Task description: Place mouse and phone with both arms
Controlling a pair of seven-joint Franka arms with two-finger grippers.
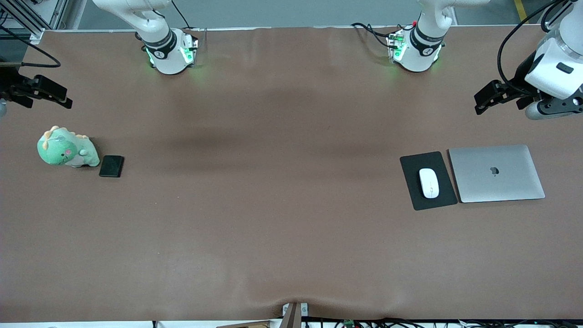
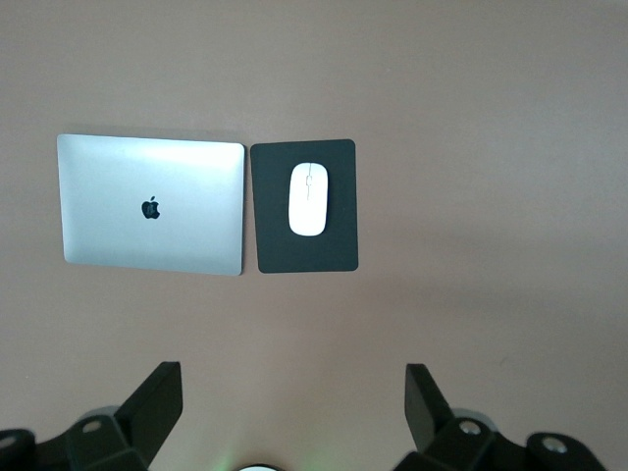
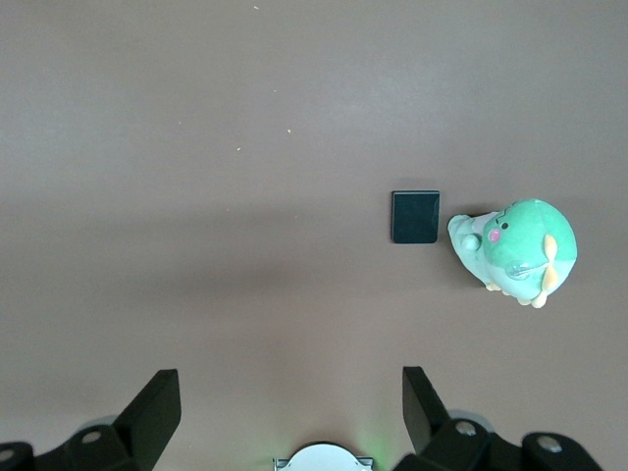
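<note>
The white mouse (image 1: 428, 183) lies on a matte black pad (image 1: 444, 193) toward the left arm's end of the table; it also shows in the left wrist view (image 2: 307, 199). The black phone (image 1: 111, 166) lies flat beside a green plush dinosaur (image 1: 66, 148) toward the right arm's end; it also shows in the right wrist view (image 3: 415, 217). My left gripper (image 1: 477, 104) is open and empty, up over bare table; its jaws frame bare table in the left wrist view (image 2: 292, 392). My right gripper (image 1: 67, 101) is open and empty, over bare table; it shows in the right wrist view (image 3: 290, 392).
A closed silver laptop (image 1: 496, 173) lies beside the black pad, toward the left arm's end of the table. The two arm bases with green lights (image 1: 171, 52) (image 1: 412, 50) stand at the table's back edge. The brown tabletop (image 1: 273, 182) stretches between the two groups.
</note>
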